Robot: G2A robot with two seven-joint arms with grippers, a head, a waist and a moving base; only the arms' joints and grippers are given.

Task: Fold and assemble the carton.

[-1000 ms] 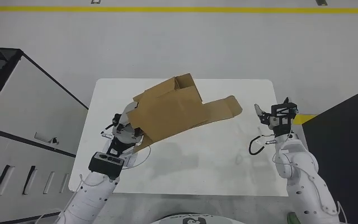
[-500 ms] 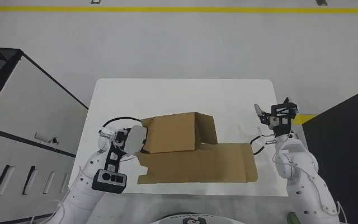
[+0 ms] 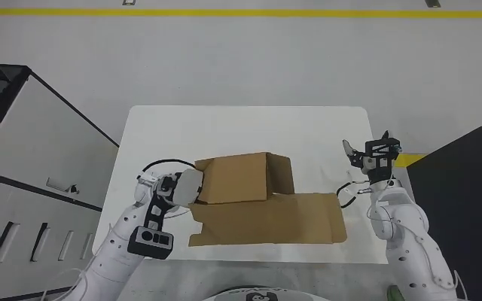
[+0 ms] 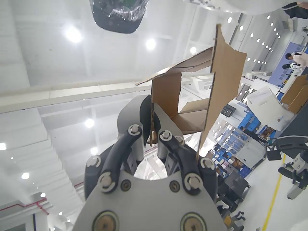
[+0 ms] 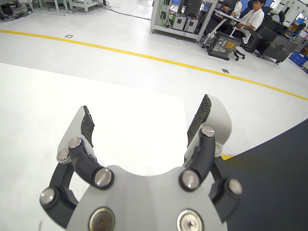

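A brown cardboard carton (image 3: 248,192) is held partly unfolded in the air over the middle of the white table (image 3: 316,128), one long flap (image 3: 279,220) sticking out toward the front edge. My left gripper (image 3: 190,186) is at the carton's left end, shut on a cardboard panel edge; in the left wrist view the fingers (image 4: 150,111) pinch that edge and the carton (image 4: 216,85) rises beyond them. My right gripper (image 3: 370,154) stays by the table's right edge, apart from the carton, open with nothing between its fingers (image 5: 204,114).
A black panel (image 3: 452,188) borders the table on the right. A grey cabinet (image 3: 38,150) stands to the left. A yellow floor line (image 3: 241,12) runs behind the table, and bare tabletop lies between the carton and the right gripper.
The left arm has swung the carton from a tilted spread near the back to a squarer position above the table's middle, its long flap now out at the front. The right arm kept still.
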